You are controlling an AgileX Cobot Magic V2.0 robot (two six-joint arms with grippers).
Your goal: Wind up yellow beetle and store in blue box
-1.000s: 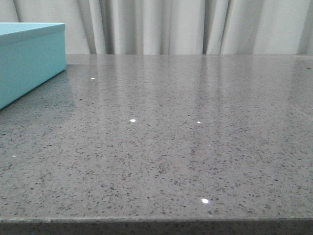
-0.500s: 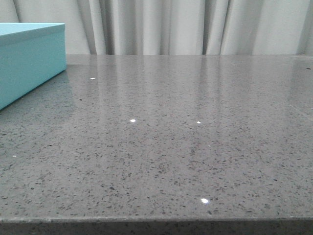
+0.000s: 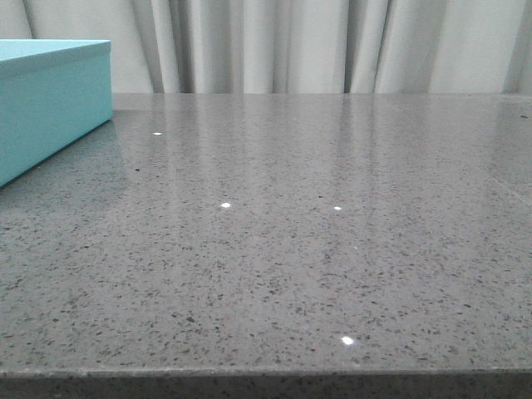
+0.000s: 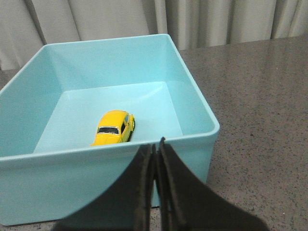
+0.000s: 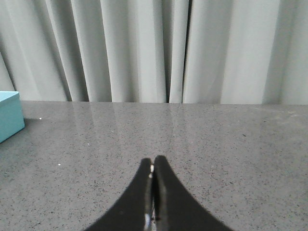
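Observation:
The yellow beetle (image 4: 113, 127) sits on its wheels on the floor of the blue box (image 4: 207, 122), near the middle, free of any gripper. The box also shows at the far left in the front view (image 3: 54, 100) and at the edge of the right wrist view (image 5: 9, 115). My left gripper (image 4: 156, 144) is shut and empty, just outside the box's near wall. My right gripper (image 5: 153, 161) is shut and empty above bare tabletop, well away from the box. Neither gripper shows in the front view.
The grey speckled stone tabletop (image 3: 316, 233) stretches to the right of the box. Pale pleated curtains (image 3: 316, 41) hang behind the table's far edge. The table's front edge (image 3: 266, 374) runs along the bottom of the front view.

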